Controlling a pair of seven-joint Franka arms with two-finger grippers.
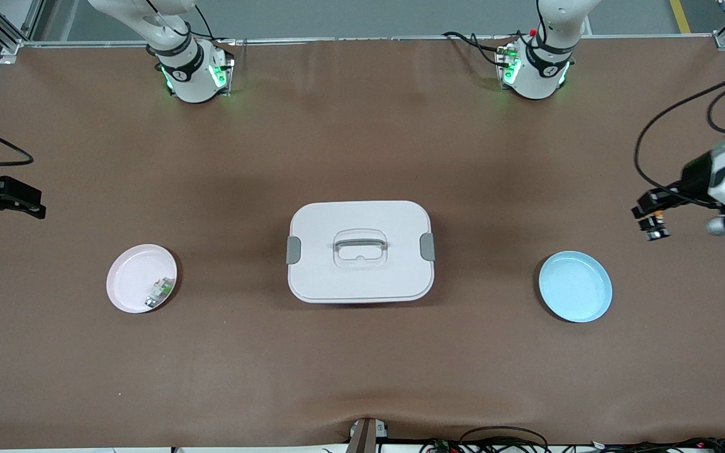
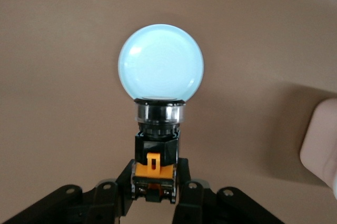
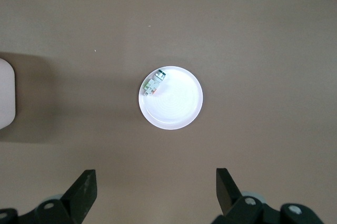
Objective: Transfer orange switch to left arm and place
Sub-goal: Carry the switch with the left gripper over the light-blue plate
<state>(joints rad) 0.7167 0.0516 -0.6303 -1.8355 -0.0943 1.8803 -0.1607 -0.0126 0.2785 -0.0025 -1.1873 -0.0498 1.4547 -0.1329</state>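
Observation:
My left gripper (image 1: 647,217) hangs in the air at the left arm's end of the table, shut on the orange switch (image 1: 656,225). In the left wrist view the switch (image 2: 155,150) stands out from between the left gripper (image 2: 154,176), black body and orange part showing, with the blue plate (image 2: 160,61) below it. The white box (image 1: 360,251) with grey clasps sits at the table's middle. My right gripper (image 1: 34,204) hovers at the right arm's end, open with nothing in it. The right wrist view has the right gripper (image 3: 156,184) above bare table beside the pink plate (image 3: 176,105).
The blue plate (image 1: 575,286) lies toward the left arm's end. The pink plate (image 1: 136,274), toward the right arm's end, holds a small green-and-white component (image 1: 160,292). An edge of the box shows in each wrist view (image 2: 321,145) (image 3: 6,93).

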